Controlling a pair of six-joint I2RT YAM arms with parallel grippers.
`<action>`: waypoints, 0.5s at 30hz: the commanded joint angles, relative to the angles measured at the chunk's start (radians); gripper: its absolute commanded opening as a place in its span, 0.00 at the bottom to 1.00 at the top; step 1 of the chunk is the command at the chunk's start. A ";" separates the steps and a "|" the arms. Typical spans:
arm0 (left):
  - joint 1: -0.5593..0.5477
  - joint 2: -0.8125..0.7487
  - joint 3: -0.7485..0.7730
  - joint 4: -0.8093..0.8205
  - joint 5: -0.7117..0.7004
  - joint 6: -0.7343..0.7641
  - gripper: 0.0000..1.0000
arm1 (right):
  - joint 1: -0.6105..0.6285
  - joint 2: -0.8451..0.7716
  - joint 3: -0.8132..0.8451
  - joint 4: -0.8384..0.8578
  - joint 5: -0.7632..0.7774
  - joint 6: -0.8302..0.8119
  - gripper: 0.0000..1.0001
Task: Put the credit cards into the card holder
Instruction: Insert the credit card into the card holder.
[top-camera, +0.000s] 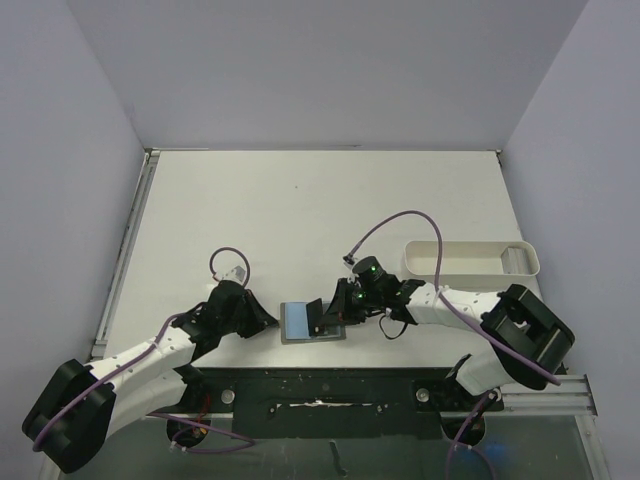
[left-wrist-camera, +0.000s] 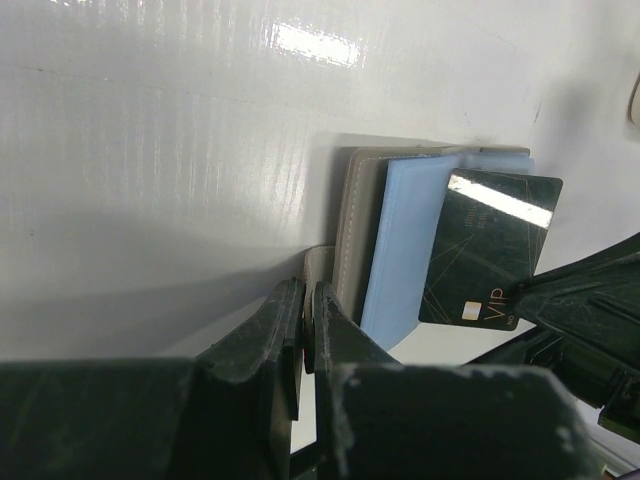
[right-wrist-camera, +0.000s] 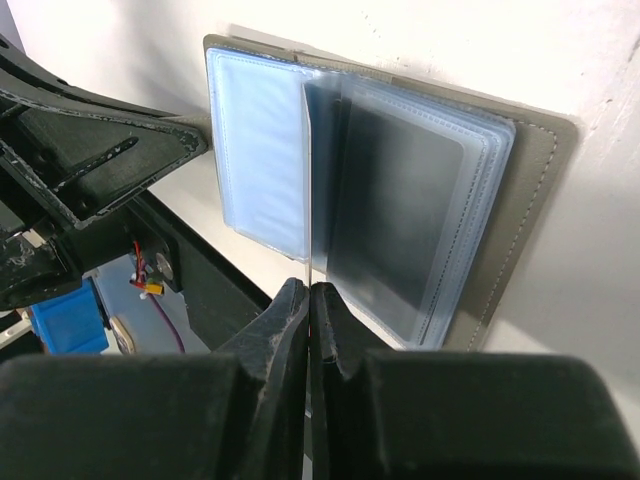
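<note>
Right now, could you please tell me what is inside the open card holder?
Light blue clear sleeves line the card holder. The right gripper holds a dark credit card among them. A dark shape shows through the stacked sleeves; the pockets beneath are covered.

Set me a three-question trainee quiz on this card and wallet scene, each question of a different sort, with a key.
1. True or false: the grey-olive folding card holder with light blue lining is folded shut.
2. What does the right pincer pinch? A) a dark credit card marked VIP B) the white plastic tray C) a purple cable
3. Which pincer grips the card holder by its edge?

Key:
1. False. It lies open on the table.
2. A
3. The left pincer.
</note>
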 joint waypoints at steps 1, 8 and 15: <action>-0.009 0.003 0.009 0.047 -0.009 -0.001 0.00 | 0.006 0.025 0.003 0.055 -0.032 0.016 0.00; -0.012 -0.002 0.011 0.045 -0.007 0.000 0.00 | 0.005 0.055 0.017 0.043 -0.042 0.015 0.00; -0.017 -0.017 0.008 0.047 -0.003 -0.006 0.00 | 0.003 0.079 0.018 0.041 -0.028 0.020 0.02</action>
